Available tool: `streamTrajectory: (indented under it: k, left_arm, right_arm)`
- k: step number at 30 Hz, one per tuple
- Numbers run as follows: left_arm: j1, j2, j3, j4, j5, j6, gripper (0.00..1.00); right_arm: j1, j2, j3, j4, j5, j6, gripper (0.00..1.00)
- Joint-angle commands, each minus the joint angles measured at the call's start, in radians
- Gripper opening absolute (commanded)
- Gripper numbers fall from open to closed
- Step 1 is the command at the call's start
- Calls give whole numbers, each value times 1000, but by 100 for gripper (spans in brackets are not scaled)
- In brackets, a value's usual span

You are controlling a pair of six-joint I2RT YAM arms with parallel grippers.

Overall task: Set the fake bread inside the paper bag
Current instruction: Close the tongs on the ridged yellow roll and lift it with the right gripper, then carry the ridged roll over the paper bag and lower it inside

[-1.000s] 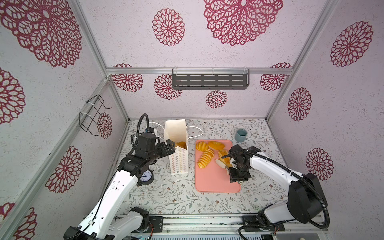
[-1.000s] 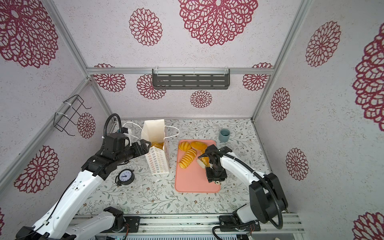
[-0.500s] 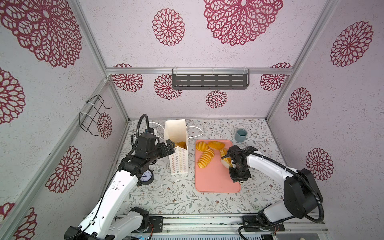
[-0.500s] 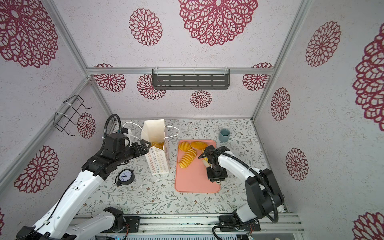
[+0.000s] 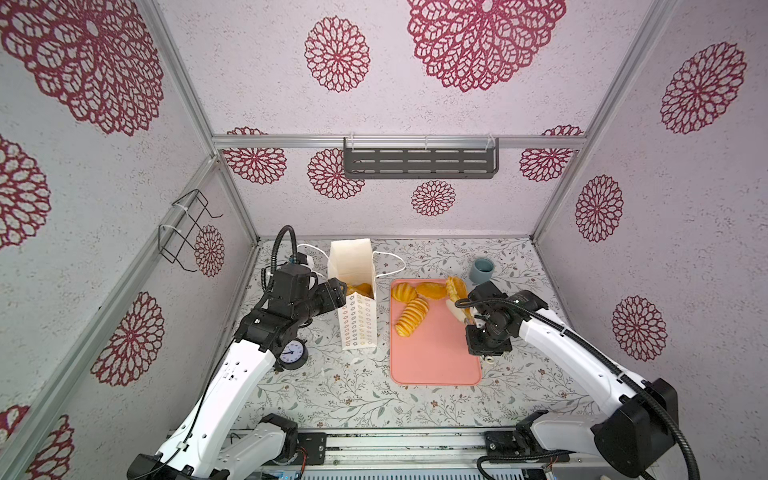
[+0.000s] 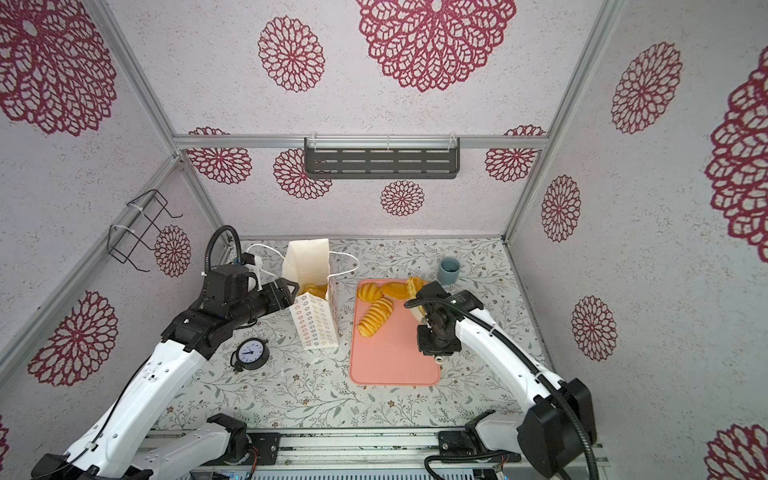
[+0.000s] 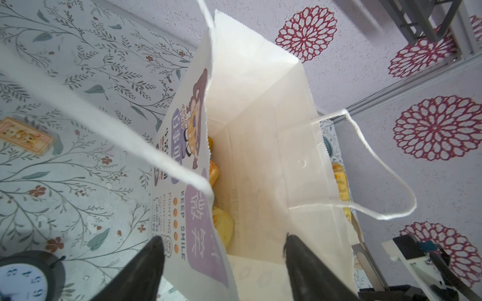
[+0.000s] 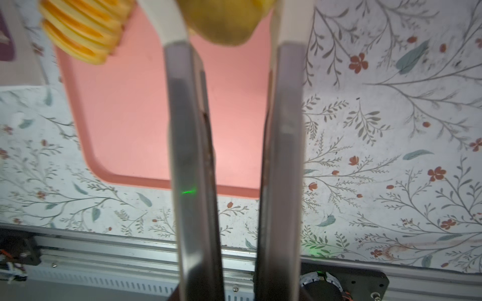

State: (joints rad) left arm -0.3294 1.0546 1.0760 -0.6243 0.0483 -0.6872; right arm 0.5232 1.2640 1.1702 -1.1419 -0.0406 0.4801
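Pinched in right claw [image 8: 227, 27]: golden bun [image 8: 221, 24], over pink tray [image 8: 130, 117]; ridged roll [image 8: 80, 28] nearby.

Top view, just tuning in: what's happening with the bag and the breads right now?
The right claw is shut on a glossy golden toy bread over the flat pink tray, where a ridged spiral roll and a few oval buns lie. The left claw stands open around the near end of the mouth of the tall white paper bag, which stands upright left of the tray. Some breads are already inside it.

floral table [image 5: 353, 395] carries paper bag [image 5: 359, 328], pink tray [image 5: 432, 357], clock [image 5: 291, 353], cup [image 5: 482, 269].
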Motion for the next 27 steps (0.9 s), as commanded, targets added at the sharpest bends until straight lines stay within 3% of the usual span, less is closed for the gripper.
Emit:
streamTrajectory:
  k: [1,7,13,17,27]
  left_arm:
    - [10,3,35,-11,0,-1,62]
    - [11,2,47,-38,-14,-1,48]
    - [11,20,42,-36,-20,-11,42]
    - [10,36,42,-30,-16,-22,34]
    - [10,35,43,-16,-15,-38,15]
  right_arm:
    - [13,-60,148,-22,-6,29,17]
    - [113,9,431,-22,-16,26,15]
    - [260,177,708,18,-15,31,15]
    - [340,307,862,31,-14,22,15]
    - [417,475,1003,15,-18,11,16]
